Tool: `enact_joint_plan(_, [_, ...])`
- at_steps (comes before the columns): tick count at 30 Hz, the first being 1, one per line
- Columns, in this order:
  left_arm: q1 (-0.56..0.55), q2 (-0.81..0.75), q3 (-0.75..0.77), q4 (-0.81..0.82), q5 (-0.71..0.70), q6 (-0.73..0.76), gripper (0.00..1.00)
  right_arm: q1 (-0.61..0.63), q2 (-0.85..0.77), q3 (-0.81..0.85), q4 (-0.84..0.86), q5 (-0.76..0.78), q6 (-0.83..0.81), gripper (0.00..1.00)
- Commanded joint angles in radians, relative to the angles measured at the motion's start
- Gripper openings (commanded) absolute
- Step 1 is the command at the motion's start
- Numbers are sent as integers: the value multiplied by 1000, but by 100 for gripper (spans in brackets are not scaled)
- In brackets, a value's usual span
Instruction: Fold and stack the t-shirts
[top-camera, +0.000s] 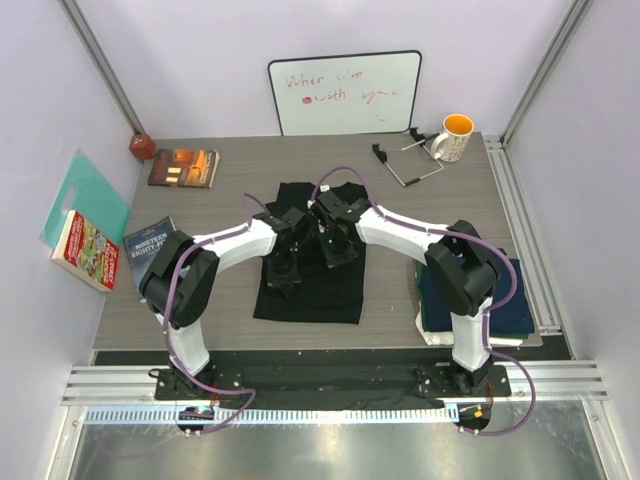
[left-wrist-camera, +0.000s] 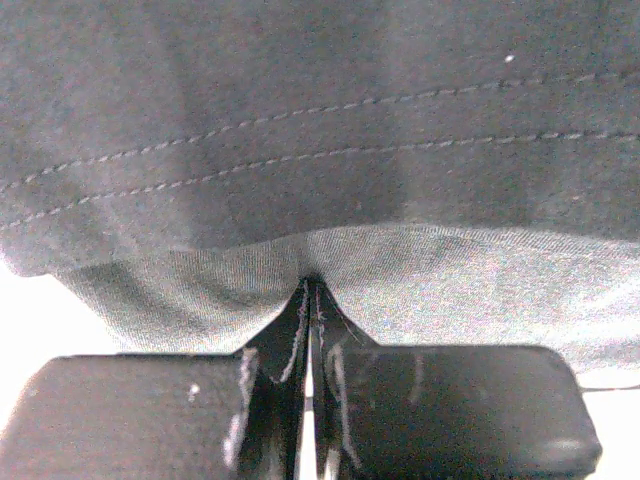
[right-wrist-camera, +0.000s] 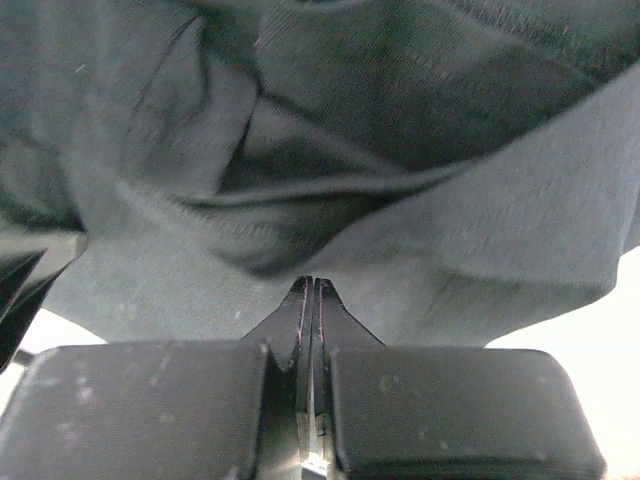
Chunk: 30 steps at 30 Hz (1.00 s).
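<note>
Black t-shirt (top-camera: 310, 292) lay flat on the table (top-camera: 420, 210), directly on the near side of the whiteboard (top-camera: 345, 95), with both arms reaching over it. It made a rough oblong, with its end toward the whiteboard rumpled and uneven. Left gripper (left-wrist-camera: 311, 284) had its jaws closed, with a hemmed edge of the dark cloth puckered into the tips. Right gripper (right-wrist-camera: 308, 286) was likewise clamped on a gathered fold of the same shirt. The stack of folded shirts (top-camera: 505, 292), navy on top, sat nearer than the whiteboard and off to its right, partly under the right arm's elbow. Judgement: earlier shirts done and piled; this one was mid-fold, both pincers set to carry an edge over. Left to do: finish the fold, flatten it, and move it onto the stack.
</note>
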Motion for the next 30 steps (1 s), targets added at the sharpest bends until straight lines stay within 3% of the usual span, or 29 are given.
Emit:
enact_joint_plan(1, [15, -40, -38, 38, -101, -19, 0, 6, 35, 39, 65, 27, 23, 1])
enact_joint_plan(16, [28, -125, -103, 92, -75, -23, 0, 0, 101, 155, 136, 185, 69, 1])
enact_joint_plan(30, [34, -168, -118, 81, -102, -19, 0, -29, 179, 212, 144, 218, 35, 1])
